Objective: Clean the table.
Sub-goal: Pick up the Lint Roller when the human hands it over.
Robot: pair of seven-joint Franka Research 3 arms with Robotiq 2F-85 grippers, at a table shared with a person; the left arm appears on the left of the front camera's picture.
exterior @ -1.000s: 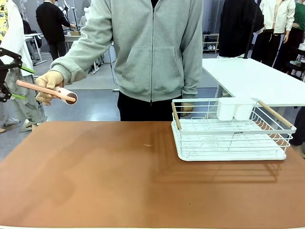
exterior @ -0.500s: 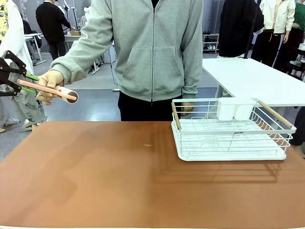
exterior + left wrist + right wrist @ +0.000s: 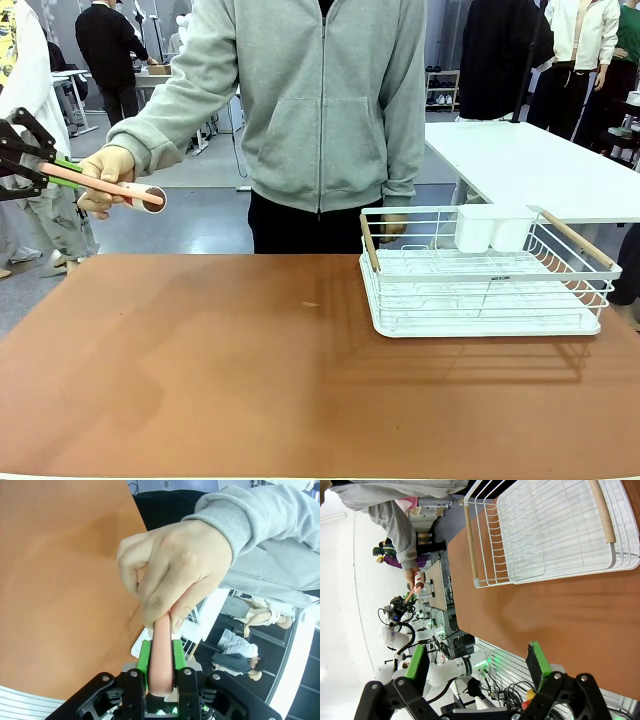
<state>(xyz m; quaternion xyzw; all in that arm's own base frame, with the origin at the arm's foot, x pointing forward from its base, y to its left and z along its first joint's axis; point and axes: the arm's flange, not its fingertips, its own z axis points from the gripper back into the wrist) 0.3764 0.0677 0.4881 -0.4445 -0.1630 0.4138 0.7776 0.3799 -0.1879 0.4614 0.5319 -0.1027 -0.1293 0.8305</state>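
Past the hard, smooth table's (image 3: pixel 250 380) far left corner, the left gripper (image 3: pixel 60 171) is clamped on the end of a light, stiff roller (image 3: pixel 143 195) that a hand (image 3: pixel 103 172) also holds

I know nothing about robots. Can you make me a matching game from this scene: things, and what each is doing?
1 left claw
2 right claw
3 dish rack
4 person's hand

A open, empty
B standing on the brown table
C shut on the pink handle of the lint roller
D gripping that roller near its white head

Pairs: 1-C, 2-A, 3-B, 4-D
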